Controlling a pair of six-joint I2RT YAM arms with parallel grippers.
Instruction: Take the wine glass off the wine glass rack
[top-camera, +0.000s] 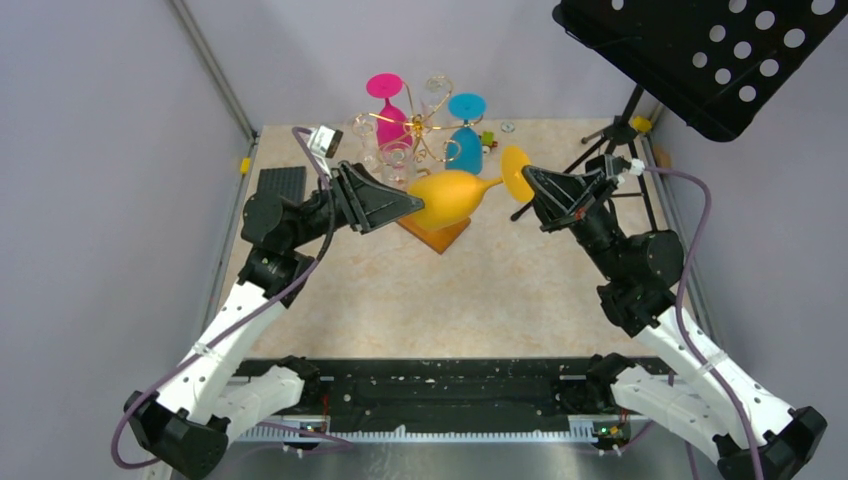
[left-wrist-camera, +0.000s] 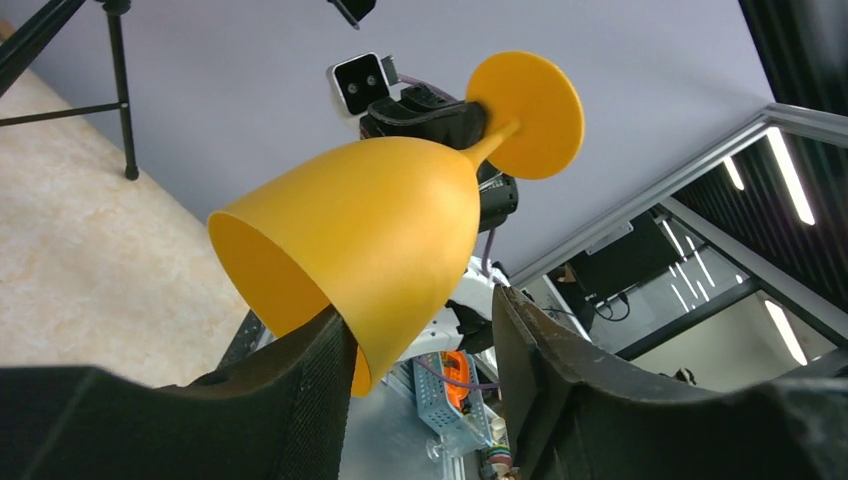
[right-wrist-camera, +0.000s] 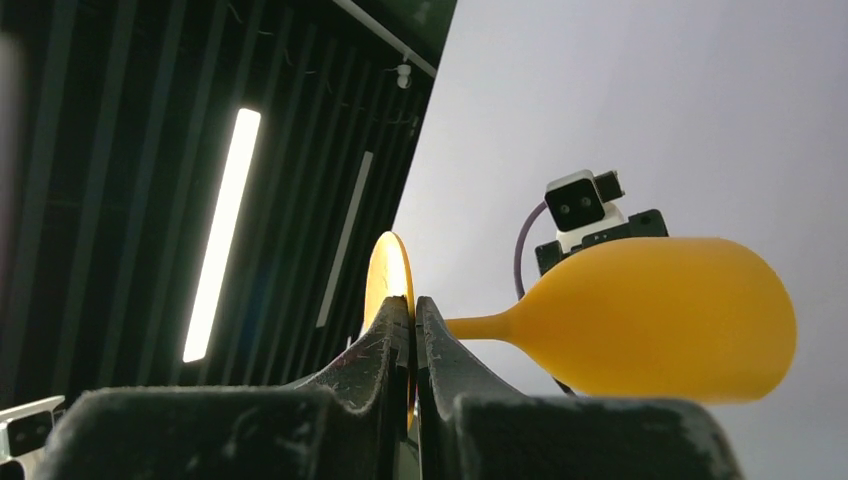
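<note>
Lilac walls (top-camera: 100, 150) enclose a beige marbled tabletop (top-camera: 400, 300). The wine glass rack (top-camera: 425, 125) stands by its far edge. In front of it, the orange wine glass (top-camera: 455, 198) hangs sideways in the air. The right gripper (top-camera: 530, 180) pinches its foot. The left gripper (top-camera: 415, 205) straddles one side of the bowl's rim, fingers parted.

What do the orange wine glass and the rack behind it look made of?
The orange wine glass: opaque, matte, evenly coloured, no see-through, so probably plastic. The wine glass rack: thin shiny gold wire, likely metal; its flat base looks like orange-brown wood, grain too small to tell.
</note>
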